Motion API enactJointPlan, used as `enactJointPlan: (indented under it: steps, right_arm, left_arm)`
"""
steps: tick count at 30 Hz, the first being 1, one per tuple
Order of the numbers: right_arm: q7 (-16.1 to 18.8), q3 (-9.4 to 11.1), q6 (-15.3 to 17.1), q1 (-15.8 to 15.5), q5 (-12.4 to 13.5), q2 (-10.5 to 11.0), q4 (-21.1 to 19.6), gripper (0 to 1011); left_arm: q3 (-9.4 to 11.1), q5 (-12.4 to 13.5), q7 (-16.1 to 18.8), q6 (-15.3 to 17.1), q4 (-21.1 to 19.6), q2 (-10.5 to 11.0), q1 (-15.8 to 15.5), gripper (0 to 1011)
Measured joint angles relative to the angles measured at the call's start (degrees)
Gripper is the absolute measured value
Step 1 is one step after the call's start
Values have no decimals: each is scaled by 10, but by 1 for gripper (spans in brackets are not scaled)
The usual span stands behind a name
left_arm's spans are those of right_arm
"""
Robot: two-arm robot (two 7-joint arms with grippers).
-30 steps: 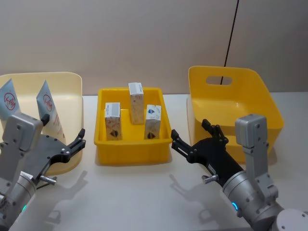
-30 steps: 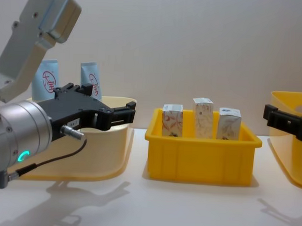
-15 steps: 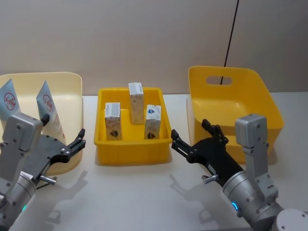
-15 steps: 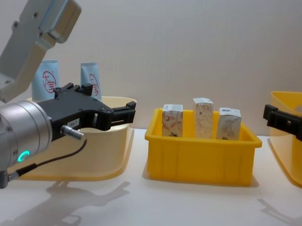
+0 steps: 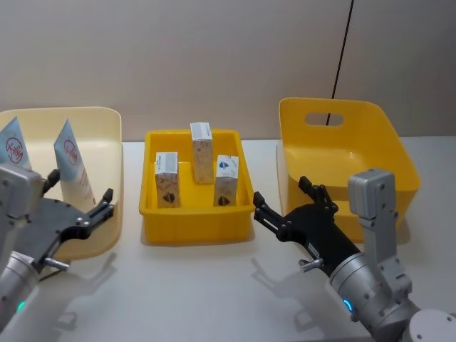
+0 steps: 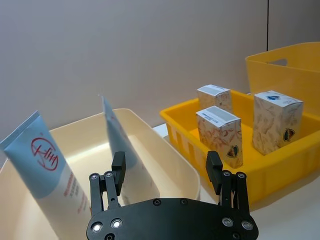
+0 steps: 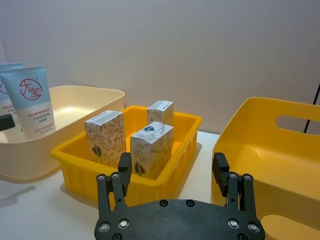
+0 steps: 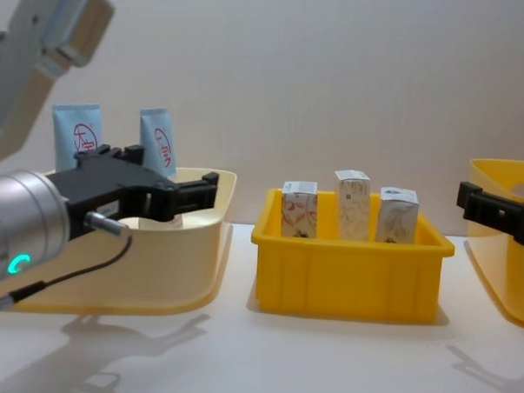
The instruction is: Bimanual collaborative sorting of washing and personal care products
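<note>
Cartons [image 5: 201, 152], three small white ones with orange-brown print, stand upright in the yellow tray [image 5: 196, 231] in the middle of the surface [image 5: 214, 285]. Two pale-blue tubes [image 5: 70, 160] with a red mark lean in the cream bin [image 5: 85, 121] at the left. The left hand [image 5: 80, 187] hovers at the near side of this bin, close to the tubes without touching them, fingers apart and empty. The right hand [image 5: 281, 191] hangs between the tray and the deep yellow bin [image 5: 370, 142], fingers also apart, holding nothing.
</note>
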Motion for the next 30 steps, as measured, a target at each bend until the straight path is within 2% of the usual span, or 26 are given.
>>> enactJointPlan:
  steps: [8, 16, 30]
  right_arm:
    - [0, 0, 0, 0, 0, 0, 0, 1001]
    - [0, 0, 0, 0, 0, 0, 0, 1001]
    - [0, 0, 0, 0, 0, 0, 0, 1001]
  left_arm:
    - [-29, -38, -12, 15, -2, 2, 7, 1002]
    - [-55, -73, -23, 27, 12, -8, 7, 1002]
    - [-68, -114, -69, 30, 58, -27, -18, 1002]
